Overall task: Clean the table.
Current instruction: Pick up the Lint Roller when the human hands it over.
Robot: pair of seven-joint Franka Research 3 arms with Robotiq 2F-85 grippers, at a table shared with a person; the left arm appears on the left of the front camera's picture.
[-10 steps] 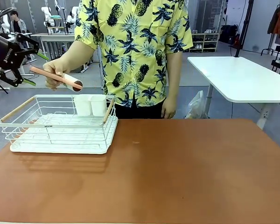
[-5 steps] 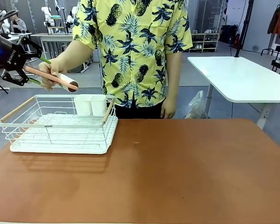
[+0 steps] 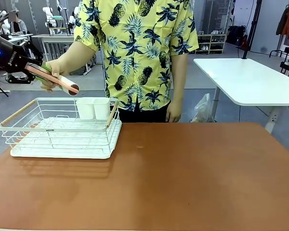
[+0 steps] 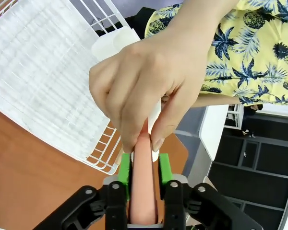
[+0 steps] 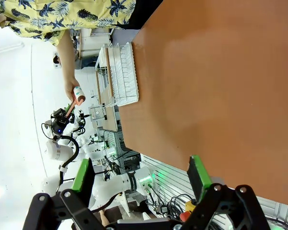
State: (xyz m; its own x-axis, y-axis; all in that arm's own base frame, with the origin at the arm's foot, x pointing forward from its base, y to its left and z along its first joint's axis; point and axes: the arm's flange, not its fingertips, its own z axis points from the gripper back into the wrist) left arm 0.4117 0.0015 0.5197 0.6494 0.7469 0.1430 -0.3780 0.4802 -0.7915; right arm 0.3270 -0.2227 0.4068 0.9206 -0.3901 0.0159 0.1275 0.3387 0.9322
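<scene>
The large rectangular table with the smooth reddish-brown top [image 3: 183,178] took the whole near part of the front view, and most of its surface was bare. On its far left part stood a white wire dish rack with wooden side handles [image 3: 62,130], on a white tray. Two white plastic cups [image 3: 93,108] stood in the far right corner of the rack.

Above the rack's far left side, in the air, was a roller tool with a slim pink handle and a white cylinder head [image 3: 58,81]. It lay tilted, the head lower and pointing to the picture's right. The left gripper [image 3: 38,71] was closing on the handle. In the left wrist view its green pads [image 4: 125,167] had almost reached the pink handle from both sides. The hand of the person in a yellow shirt with pineapple print [image 4: 144,81] held the same handle just ahead of the pads, with the fingers pinched around it. The person stood at the far side of the table, the other arm hanging down.

The right gripper [image 5: 141,175] hung high over the table with its jaws wide apart and nothing between them.

Behind the table on the right stood a white-topped table with metal legs [image 3: 250,82].
</scene>
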